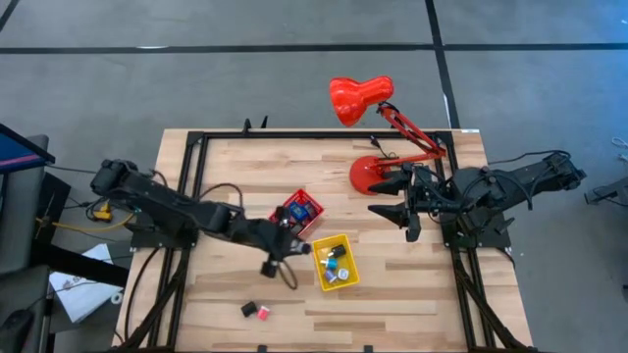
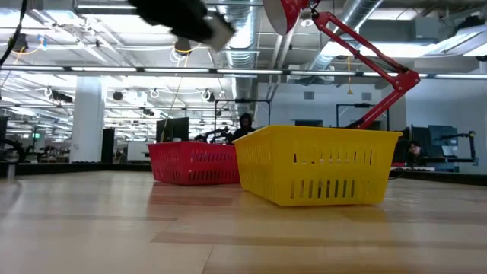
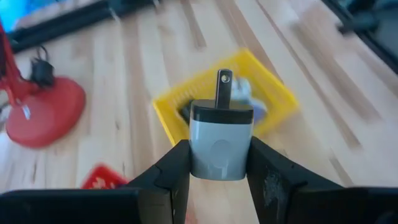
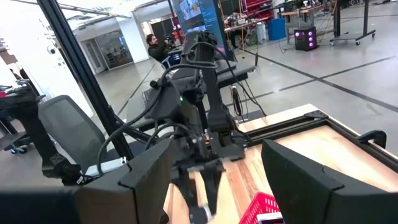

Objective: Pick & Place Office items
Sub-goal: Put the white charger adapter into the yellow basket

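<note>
My left gripper (image 1: 280,267) hangs above the table between the red tray (image 1: 299,212) and the yellow tray (image 1: 336,263). It is shut on a small grey plug adapter (image 3: 221,140) with a black cap and a metal prong. In the low view the left gripper (image 2: 183,21) is high over the trays. Several small pieces lie in the yellow tray, and a blue piece (image 1: 303,208) lies in the red tray. A black piece (image 1: 248,309) and a pink piece (image 1: 263,314) rest on the tabletop near the front edge. My right gripper (image 1: 397,218) waits open by the lamp base. My left gripper pinches the adapter's grey body (image 3: 200,155) between its two fingers, one on each side face. The black cap and the prong (image 3: 223,87) point away from the wrist, past the fingertips. The adapter is lifted clear, with the yellow tray (image 3: 180,102) showing beyond it.
A big red desk lamp stands on its round base (image 1: 371,175) at the table's far right, its head reaching past the far edge. A black frame rail (image 1: 324,134) runs along the far edge. Bare wood lies at the table's near left.
</note>
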Robot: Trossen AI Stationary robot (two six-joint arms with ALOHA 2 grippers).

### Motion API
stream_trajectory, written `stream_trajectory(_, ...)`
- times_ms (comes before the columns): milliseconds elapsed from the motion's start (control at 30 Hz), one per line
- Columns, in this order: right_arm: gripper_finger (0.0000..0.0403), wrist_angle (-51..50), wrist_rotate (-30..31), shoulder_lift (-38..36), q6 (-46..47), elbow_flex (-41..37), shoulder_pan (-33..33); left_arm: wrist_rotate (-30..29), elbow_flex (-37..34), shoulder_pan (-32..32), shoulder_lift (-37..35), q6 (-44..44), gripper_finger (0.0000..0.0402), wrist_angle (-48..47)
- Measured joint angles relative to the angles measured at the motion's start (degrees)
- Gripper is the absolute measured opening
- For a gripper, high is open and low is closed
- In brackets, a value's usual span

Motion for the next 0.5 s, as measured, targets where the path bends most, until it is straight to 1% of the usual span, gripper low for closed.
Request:
stream_trajectory(133, 0.0240, -0.02, -0.04, -0.02, -0.02, 0.00, 0.00, 1.02, 4.04, 2.29, 6.73, 0.05, 0.0119, 4.61)
stream_trajectory(267, 0.0240, -0.03, -0.07, -0.02, -0.02, 0.00, 0.00, 1.52, 8.26, 3.38, 13.41, -0.02, 0.0119, 5.34)
stream_trajectory(400, 0.0240, -0.04, -0.22, -0.02, -0.02, 0.00, 0.00, 1.65, 10.45, 4.32, 17.64, -1.97, 0.0120, 5.67)
stream_trajectory(500, 0.0240, -0.04, -0.24, -0.02, -0.02, 0.00, 0.00, 1.89, 10.59, 4.40, 19.64, -3.27, 0.0120, 5.73)
